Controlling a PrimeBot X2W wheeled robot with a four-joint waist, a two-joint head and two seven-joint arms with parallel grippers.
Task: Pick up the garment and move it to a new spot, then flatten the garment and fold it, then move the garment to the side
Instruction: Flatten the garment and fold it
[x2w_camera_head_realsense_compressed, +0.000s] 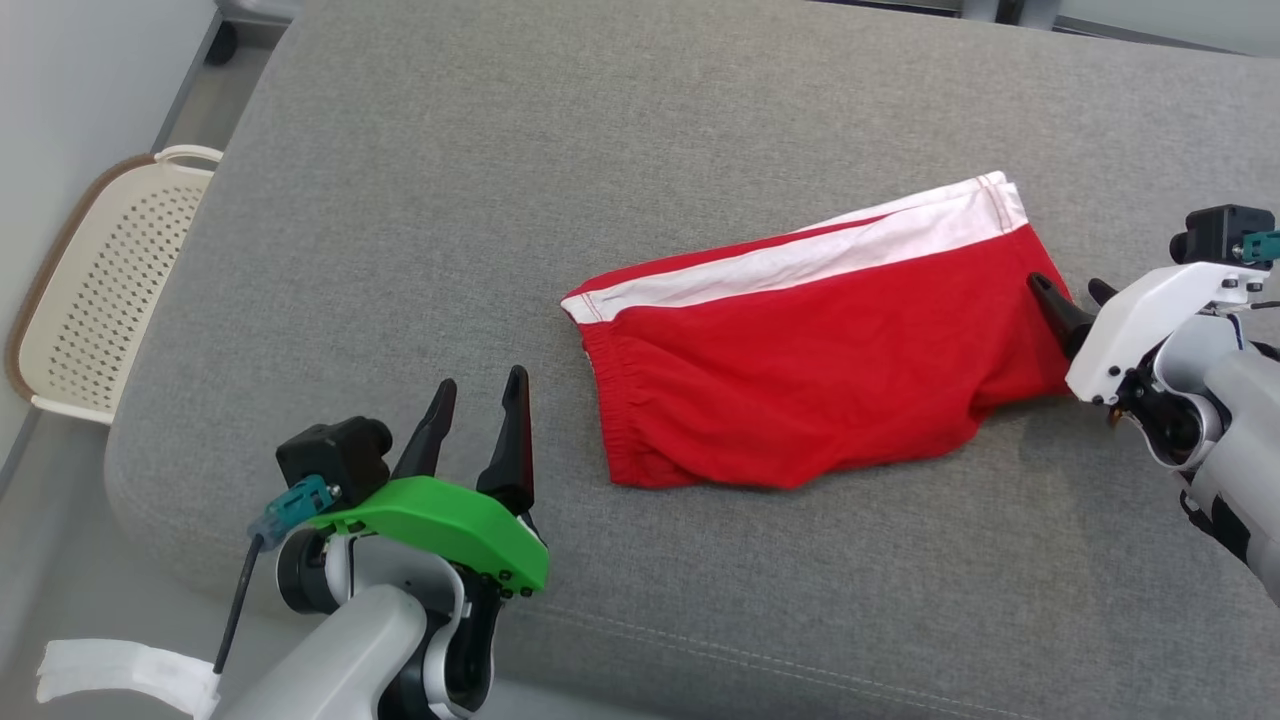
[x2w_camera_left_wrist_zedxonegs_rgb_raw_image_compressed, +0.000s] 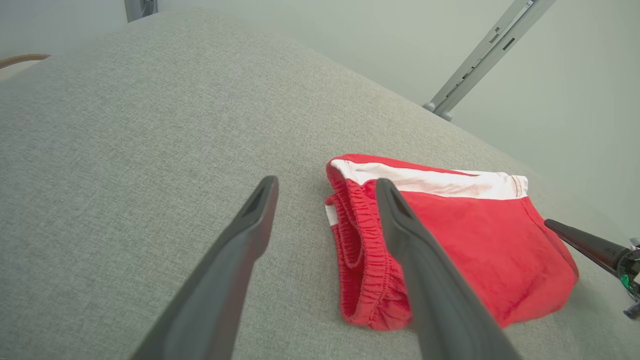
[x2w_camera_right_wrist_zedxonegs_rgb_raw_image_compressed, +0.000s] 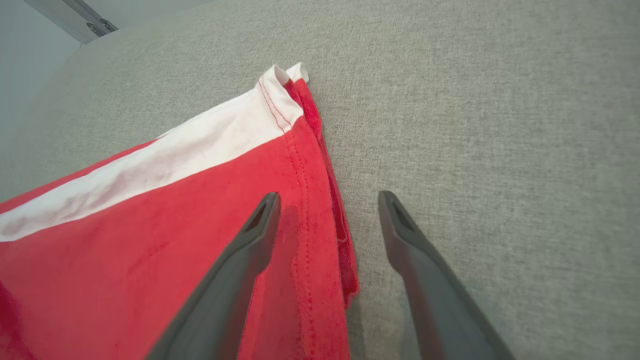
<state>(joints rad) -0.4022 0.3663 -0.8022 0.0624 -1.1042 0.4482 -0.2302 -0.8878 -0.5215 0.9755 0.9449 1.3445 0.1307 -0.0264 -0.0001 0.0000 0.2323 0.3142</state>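
Lying on the cushion (x2w_camera_head_realsense_compressed: 500, 200), the shorts (x2w_camera_head_realsense_compressed: 800, 380) are seen whole in the head view, a basket (x2w_camera_head_realsense_compressed: 100, 290) off to the left; the waistband (x2w_camera_left_wrist_zedxonegs_rgb_raw_image_compressed: 367, 260) gathers are shown by the left wrist view. The hem (x2w_camera_right_wrist_zedxonegs_rgb_raw_image_compressed: 320, 165) is straddled by the right gripper (x2w_camera_head_realsense_compressed: 1066, 284), and the left gripper (x2w_camera_head_realsense_compressed: 482, 380) is held near the waistband. Both are spread wide and empty.

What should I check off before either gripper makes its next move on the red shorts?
1. Left gripper open: ok.
2. Right gripper open: ok.
3. Right gripper straddling the shorts' hem, one finger over red cloth, one over the cushion: ok.
4. Left gripper at the waistband: not ok, it hangs beside it over bare cushion.
5. Shorts lying flat: not ok, rumpled along the near edge.
6. Right gripper touching the cloth: cannot tell.
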